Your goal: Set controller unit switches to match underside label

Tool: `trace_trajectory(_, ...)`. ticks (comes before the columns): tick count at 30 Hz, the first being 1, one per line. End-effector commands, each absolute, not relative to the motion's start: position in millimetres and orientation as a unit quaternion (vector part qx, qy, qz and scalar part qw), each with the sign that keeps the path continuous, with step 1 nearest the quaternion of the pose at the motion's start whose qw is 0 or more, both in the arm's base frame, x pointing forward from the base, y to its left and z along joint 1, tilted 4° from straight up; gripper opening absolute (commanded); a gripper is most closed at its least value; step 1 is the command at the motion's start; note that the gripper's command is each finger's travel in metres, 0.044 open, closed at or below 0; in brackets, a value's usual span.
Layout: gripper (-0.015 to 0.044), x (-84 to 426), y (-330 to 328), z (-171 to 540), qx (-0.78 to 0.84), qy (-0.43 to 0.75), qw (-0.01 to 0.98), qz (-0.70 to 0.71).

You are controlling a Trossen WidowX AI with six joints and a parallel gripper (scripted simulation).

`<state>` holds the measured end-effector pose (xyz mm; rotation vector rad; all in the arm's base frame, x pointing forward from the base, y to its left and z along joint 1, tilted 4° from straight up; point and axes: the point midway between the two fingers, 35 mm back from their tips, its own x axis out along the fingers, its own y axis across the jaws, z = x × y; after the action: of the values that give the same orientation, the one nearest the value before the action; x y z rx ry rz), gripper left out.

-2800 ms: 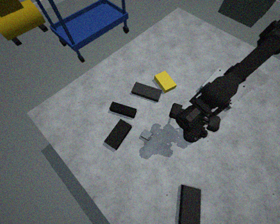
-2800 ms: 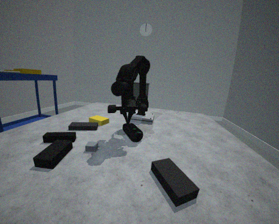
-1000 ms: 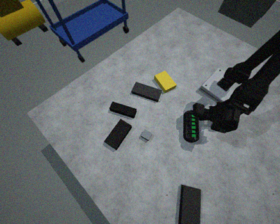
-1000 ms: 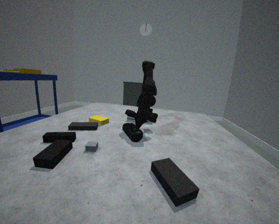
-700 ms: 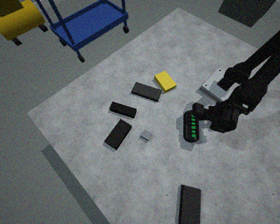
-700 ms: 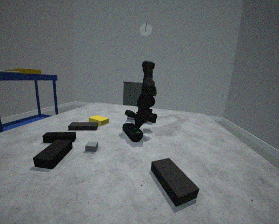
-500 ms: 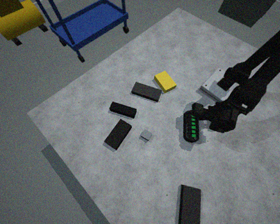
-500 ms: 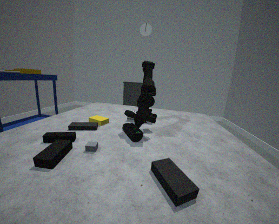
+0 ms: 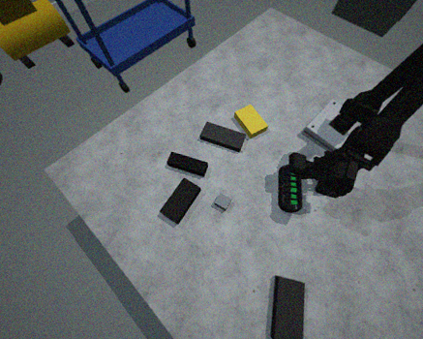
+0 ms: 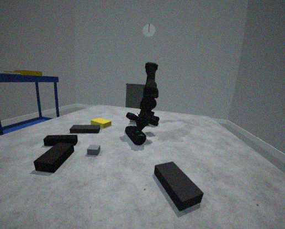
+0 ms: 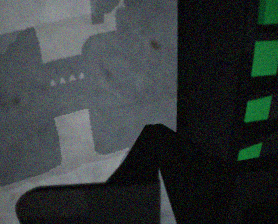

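The dark controller unit (image 9: 283, 189) (image 10: 135, 135) (image 11: 210, 75) sits on the bench with its switch side up. Several green switch ends show along its top in the top view and the wrist view; the printed numbers cannot be read. Its underside label is hidden. My gripper (image 9: 304, 174) (image 10: 141, 129) (image 11: 153, 132) is shut with nothing seen between the fingers. Its fingertips are at the unit's arm-side end, at or just above the top. Whether they touch a switch cannot be told. The arm hides part of that end.
A pale module (image 9: 315, 136) lies behind the gripper, partly hidden by the arm. A yellow block (image 9: 250, 120) (image 10: 101, 122), several dark blocks and a small grey block (image 9: 222, 202) (image 10: 93, 149) lie left of the unit. Another dark block (image 9: 289, 311) (image 10: 178, 183) lies near the front.
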<state>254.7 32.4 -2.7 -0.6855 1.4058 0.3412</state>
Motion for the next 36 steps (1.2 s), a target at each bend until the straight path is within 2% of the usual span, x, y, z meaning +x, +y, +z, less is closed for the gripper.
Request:
trace_trajectory(1, 0.0000, 256.1, 31.2, -3.2, -0.310, 0.629, 0.696, 0.155)
trace_trajectory(36, 0.0000, 283.7, 5.5, -4.8, -0.311, 0.629, 0.696, 0.154)
